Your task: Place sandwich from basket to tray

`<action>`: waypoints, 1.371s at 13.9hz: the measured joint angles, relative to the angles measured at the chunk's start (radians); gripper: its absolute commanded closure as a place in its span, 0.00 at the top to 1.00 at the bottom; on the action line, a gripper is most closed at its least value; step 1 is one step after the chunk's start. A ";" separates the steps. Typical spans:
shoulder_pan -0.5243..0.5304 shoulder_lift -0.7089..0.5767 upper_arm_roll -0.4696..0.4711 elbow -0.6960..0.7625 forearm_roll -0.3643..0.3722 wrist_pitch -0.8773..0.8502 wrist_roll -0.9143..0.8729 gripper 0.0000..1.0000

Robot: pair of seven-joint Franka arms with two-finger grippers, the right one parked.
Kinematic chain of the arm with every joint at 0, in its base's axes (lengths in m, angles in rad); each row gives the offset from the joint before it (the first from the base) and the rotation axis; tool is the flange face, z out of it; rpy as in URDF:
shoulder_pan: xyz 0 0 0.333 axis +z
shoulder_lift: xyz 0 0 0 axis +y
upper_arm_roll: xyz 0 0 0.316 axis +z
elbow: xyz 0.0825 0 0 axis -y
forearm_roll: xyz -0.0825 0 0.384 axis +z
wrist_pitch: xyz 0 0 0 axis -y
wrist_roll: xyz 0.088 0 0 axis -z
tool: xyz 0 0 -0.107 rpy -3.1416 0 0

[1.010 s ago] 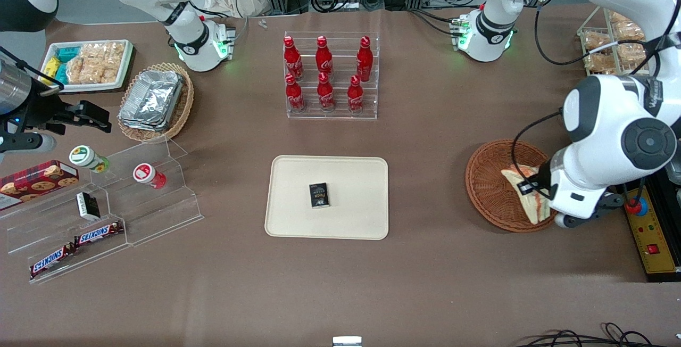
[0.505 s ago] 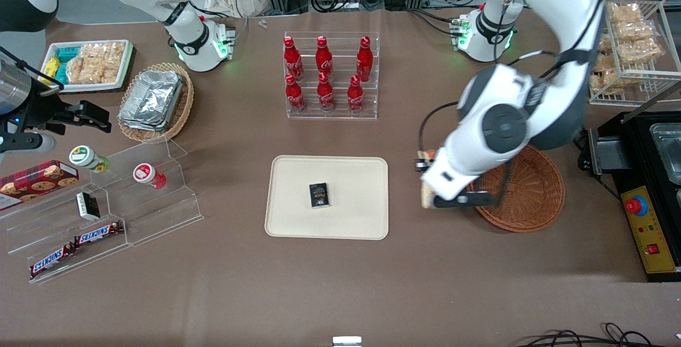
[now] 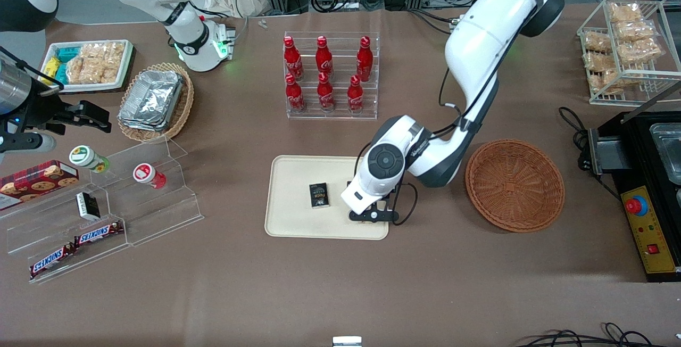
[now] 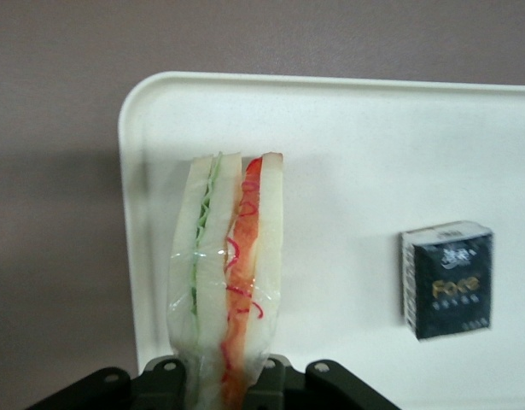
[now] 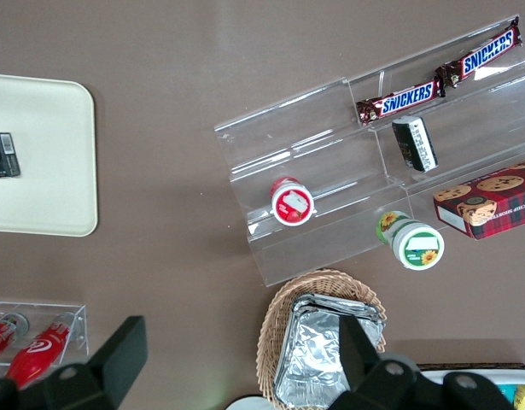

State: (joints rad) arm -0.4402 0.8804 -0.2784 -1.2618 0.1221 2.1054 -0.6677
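Left arm bent low over tray (image 3: 298, 224), gripper (image 4: 224, 376) clamping sandwich (image 4: 228, 273), moved over from now-empty basket (image 3: 515, 184).

My front camera looks down steeply across the whole desk (image 3: 436, 283) toward both arm bases. The left wrist camera rides just above the gripper (image 4: 226, 384), pointing down from close range at the tray (image 4: 347, 128) and the small black box (image 4: 446, 279). The right wrist camera looks straight down, probably from higher up. All three views share that tray (image 3: 298, 224) (image 5: 40, 171) and that box (image 3: 319, 196) (image 5: 2, 155).
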 measured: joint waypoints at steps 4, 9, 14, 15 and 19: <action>0.000 0.025 0.000 0.009 0.001 0.005 -0.030 0.99; 0.003 0.016 0.000 0.011 0.004 0.002 -0.036 1.00; 0.062 -0.114 0.009 0.022 0.007 -0.162 -0.039 1.00; 0.101 -0.149 0.009 0.022 0.007 -0.205 -0.018 1.00; 0.274 -0.333 0.007 -0.073 -0.009 -0.292 0.158 1.00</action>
State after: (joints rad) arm -0.1658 0.5472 -0.2717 -1.3347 0.1127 1.8133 -0.5095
